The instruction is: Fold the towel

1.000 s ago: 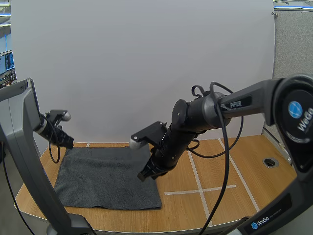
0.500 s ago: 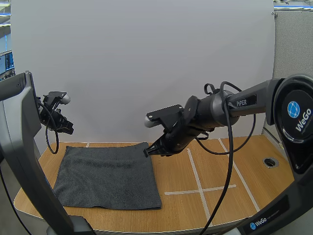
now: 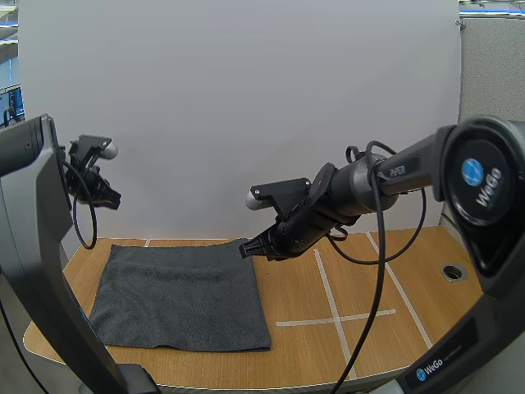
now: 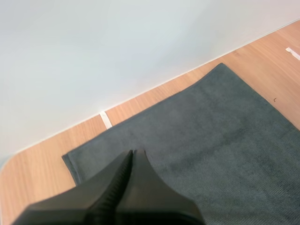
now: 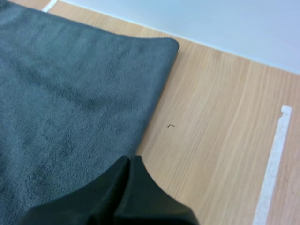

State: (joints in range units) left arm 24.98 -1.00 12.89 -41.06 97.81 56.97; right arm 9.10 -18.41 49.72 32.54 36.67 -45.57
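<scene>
Both sets of jaws are closed on nothing, each pressed into 1 dark wedge. Of the 2, the right jaws hang low over the far right corner of the towel (image 3: 180,295), and the left jaws are raised well above its far left corner. Dark grey, it lies flat and unfolded on the bench (image 3: 369,271), left of the white tape lines (image 3: 332,302)

Two arms. The right arm (image 3: 385,174): black rounded tubular links, white "PiPER" lettering, large round joint cap with a blue-and-white "WeGo" badge. The left arm (image 3: 29,238): grey, flat-sided link. The fingers (image 4: 150,197): matte black, tapered, faintly ribbed.
</scene>
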